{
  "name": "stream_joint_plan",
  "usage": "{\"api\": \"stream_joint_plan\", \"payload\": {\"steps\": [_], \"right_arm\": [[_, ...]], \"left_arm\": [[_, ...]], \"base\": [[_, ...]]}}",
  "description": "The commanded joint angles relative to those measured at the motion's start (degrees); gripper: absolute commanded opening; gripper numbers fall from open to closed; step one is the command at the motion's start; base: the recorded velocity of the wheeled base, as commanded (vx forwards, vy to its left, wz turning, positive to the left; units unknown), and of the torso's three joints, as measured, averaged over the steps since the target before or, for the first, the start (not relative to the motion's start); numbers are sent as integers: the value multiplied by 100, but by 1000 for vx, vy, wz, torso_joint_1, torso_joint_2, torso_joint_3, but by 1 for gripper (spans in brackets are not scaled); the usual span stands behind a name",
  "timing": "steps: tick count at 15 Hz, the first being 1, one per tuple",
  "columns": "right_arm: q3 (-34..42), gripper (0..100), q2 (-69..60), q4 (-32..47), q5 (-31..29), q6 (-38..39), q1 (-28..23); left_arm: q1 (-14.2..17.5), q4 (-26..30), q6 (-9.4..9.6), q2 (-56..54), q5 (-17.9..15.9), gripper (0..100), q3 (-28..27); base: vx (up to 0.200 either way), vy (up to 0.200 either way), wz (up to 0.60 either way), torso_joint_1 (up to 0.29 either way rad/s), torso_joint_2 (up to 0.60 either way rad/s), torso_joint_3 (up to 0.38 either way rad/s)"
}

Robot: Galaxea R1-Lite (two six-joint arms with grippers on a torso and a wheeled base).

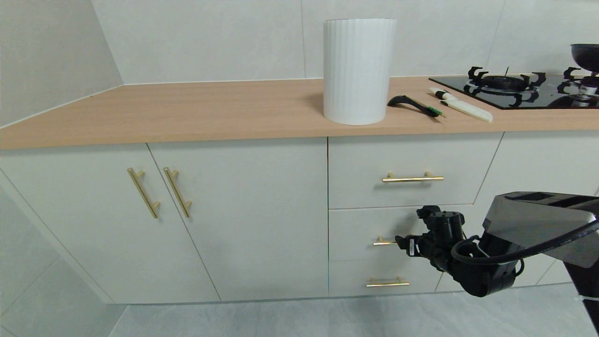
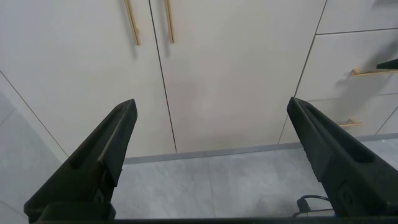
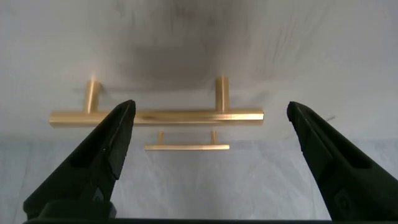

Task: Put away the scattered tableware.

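Observation:
On the wooden counter lie a black spoon and a white-bladed knife, just right of a tall white ribbed container. My right gripper is down at the middle drawer, its tips at that drawer's brass handle. Seen from the right wrist, the right gripper is open, and the brass handle lies across the gap, close ahead. My left gripper is open and holds nothing, low in front of the cabinet doors.
A black gas hob with a dark pot takes up the counter's right end. Below are two doors with brass handles and a stack of three drawers: top handle, bottom handle. Grey tiled floor lies in front.

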Motion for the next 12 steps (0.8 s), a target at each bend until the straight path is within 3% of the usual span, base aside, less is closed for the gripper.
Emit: {"api": "stream_joint_plan", "payload": {"steps": [1, 5, 12], "right_arm": [[-102, 100, 113, -20, -10, 8, 3], [-392, 100, 465, -37, -370, -18, 3], [-357, 100, 491, -2, -370, -62, 12]], "left_arm": [[0, -1, 1, 7, -1, 100, 1], [0, -1, 1, 7, -1, 100, 1], [0, -1, 1, 7, -1, 100, 1]], "base": [[0, 0, 0, 0, 0, 0], [0, 0, 0, 0, 0, 0], [0, 0, 0, 0, 0, 0]]}}
